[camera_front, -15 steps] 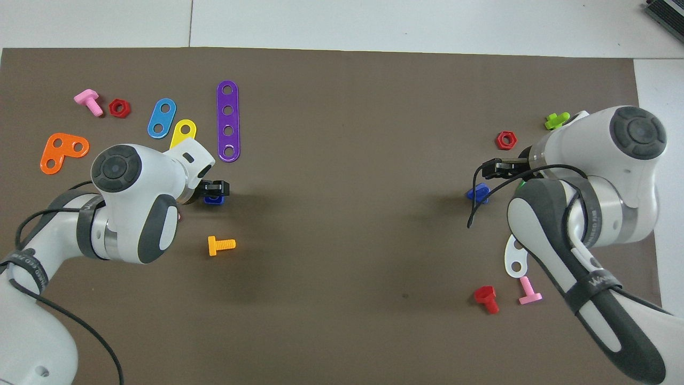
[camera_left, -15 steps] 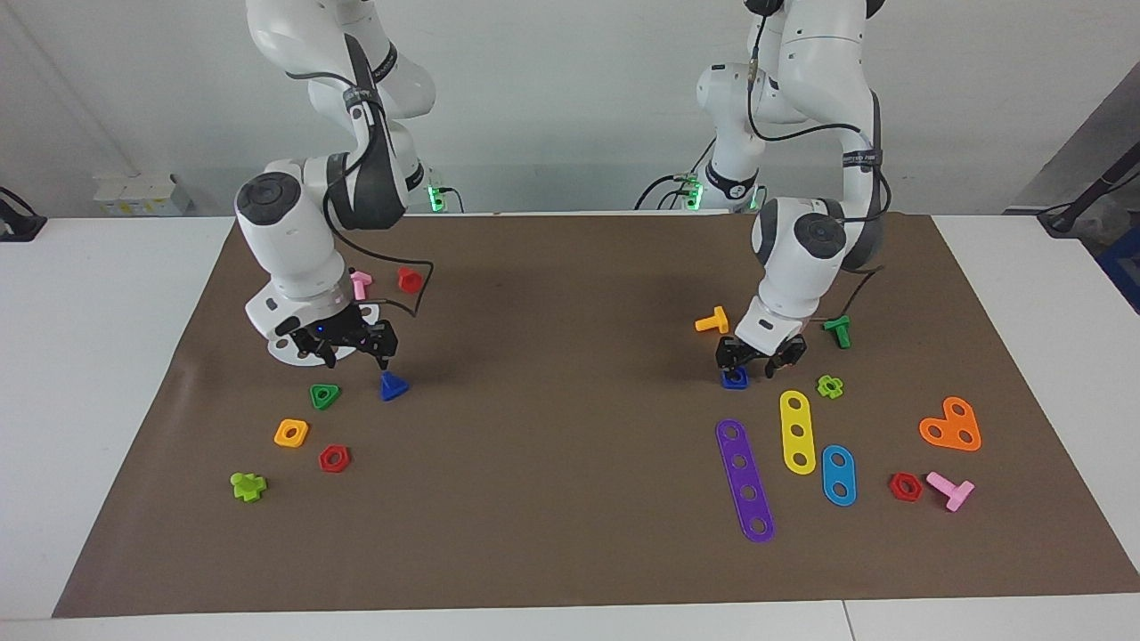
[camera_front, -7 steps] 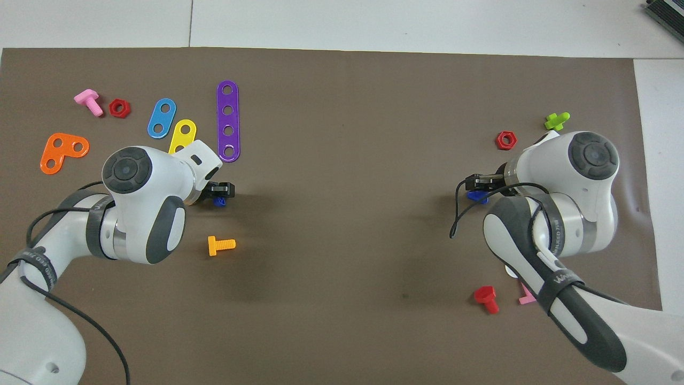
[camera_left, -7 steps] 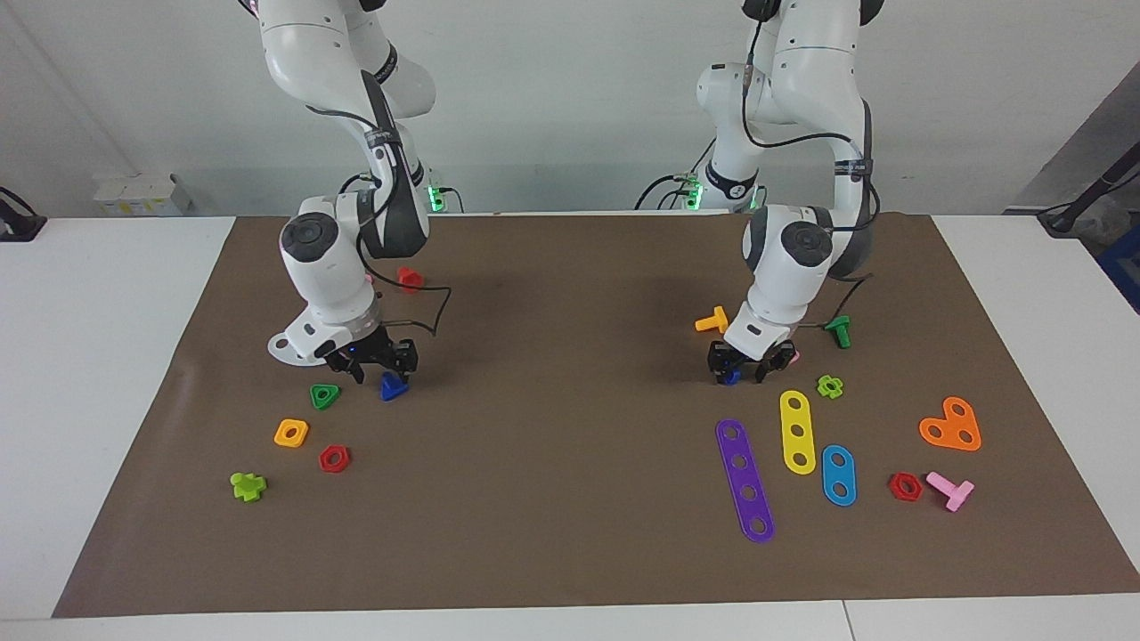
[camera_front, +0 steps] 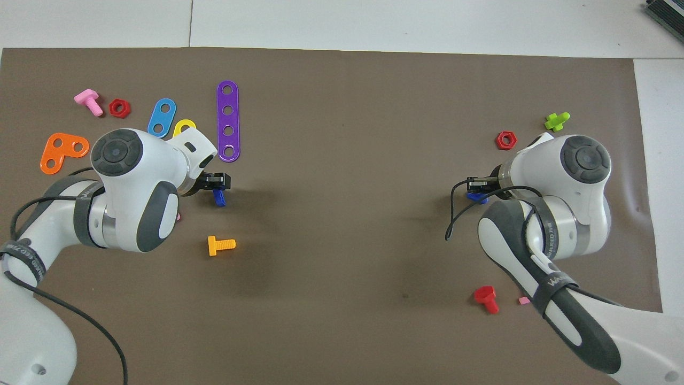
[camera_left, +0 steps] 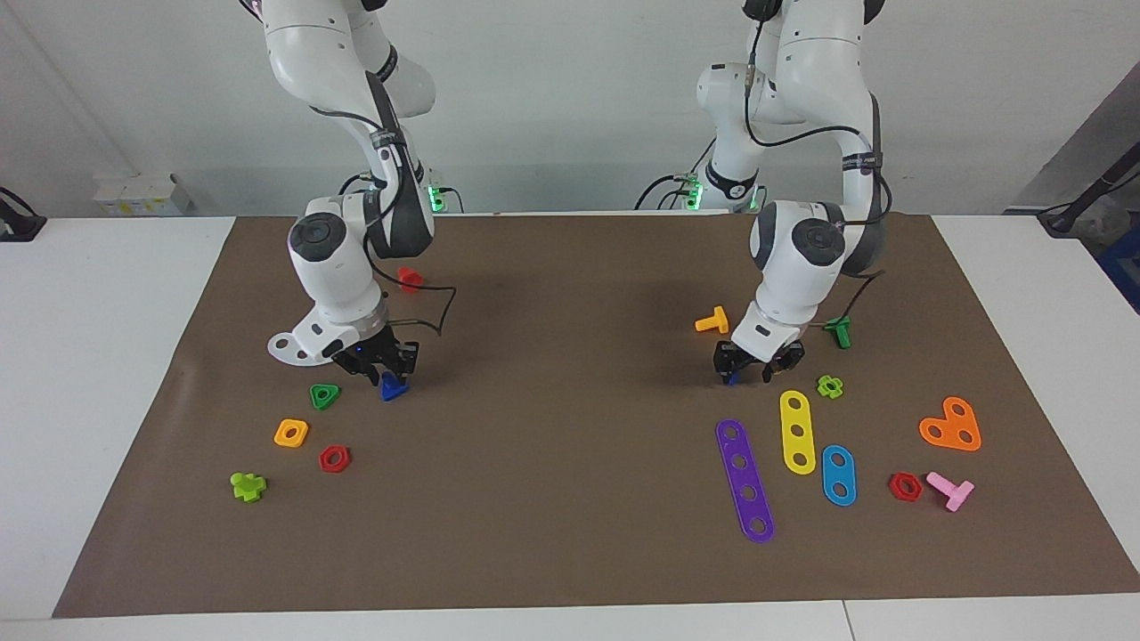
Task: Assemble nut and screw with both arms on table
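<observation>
The dark-blue square nut (camera_left: pixel 730 377) is held on edge just above the brown mat (camera_left: pixel 570 534) by my left gripper (camera_left: pixel 755 367), which is shut on it. In the overhead view the nut (camera_front: pixel 218 198) shows as a thin blue strip under the left gripper (camera_front: pixel 216 183). The dark-blue triangular-headed screw (camera_left: pixel 393 388) is at the mat, toward the right arm's end. My right gripper (camera_left: pixel 385 369) is down on it and closing on it. In the overhead view the right gripper (camera_front: pixel 477 185) covers most of the screw (camera_front: pixel 475 197).
Beside the screw lie a green triangular nut (camera_left: pixel 324 395), an orange square nut (camera_left: pixel 291 433) and a red hex nut (camera_left: pixel 334 458). Near the nut lie an orange bolt (camera_left: pixel 712 320), a green bolt (camera_left: pixel 838 331), a yellow strip (camera_left: pixel 798 431) and a purple strip (camera_left: pixel 745 479).
Both grippers have come down onto their parts. The nut has turned from flat to on edge in the left gripper. The right gripper is closing on the screw.
</observation>
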{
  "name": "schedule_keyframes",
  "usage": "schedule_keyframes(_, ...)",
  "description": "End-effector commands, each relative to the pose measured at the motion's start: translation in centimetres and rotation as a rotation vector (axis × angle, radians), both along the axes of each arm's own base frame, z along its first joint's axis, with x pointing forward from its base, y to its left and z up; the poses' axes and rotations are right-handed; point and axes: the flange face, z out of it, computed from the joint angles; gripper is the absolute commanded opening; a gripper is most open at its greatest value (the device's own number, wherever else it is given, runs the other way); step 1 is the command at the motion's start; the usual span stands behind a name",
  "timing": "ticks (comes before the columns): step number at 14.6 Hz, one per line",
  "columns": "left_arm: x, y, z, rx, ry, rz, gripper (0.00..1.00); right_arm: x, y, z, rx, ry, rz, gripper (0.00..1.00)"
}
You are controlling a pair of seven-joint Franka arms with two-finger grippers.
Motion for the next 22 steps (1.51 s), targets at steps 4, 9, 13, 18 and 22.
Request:
schedule_keyframes(4,0.7,2.5,-0.7,0.007,0.034,-0.059,0.76,0.6,1.5,1.3,0.024,-0.032,0.010,0.00)
schedule_keyframes(9,0.6,4.4,-1.2,0.018,0.047,-0.072,0.75,2.1,9.6,3.2,0.068,-0.084,-0.124,0.00)
schedule_keyframes(13,1.0,5.3,-0.9,0.018,0.042,-0.088,0.75,2.7,20.1,3.0,0.103,-0.094,-0.225,0.00)
schedule_keyframes(18,1.0,4.1,-0.4,0.011,0.033,-0.038,0.75,1.2,27.6,2.2,0.069,-0.082,-0.251,0.00)
schedule_keyframes(22,0.0,1.7,-1.0,0.013,0.037,-0.089,0.76,-0.6,29.8,0.9,0.052,-0.065,-0.254,0.00)
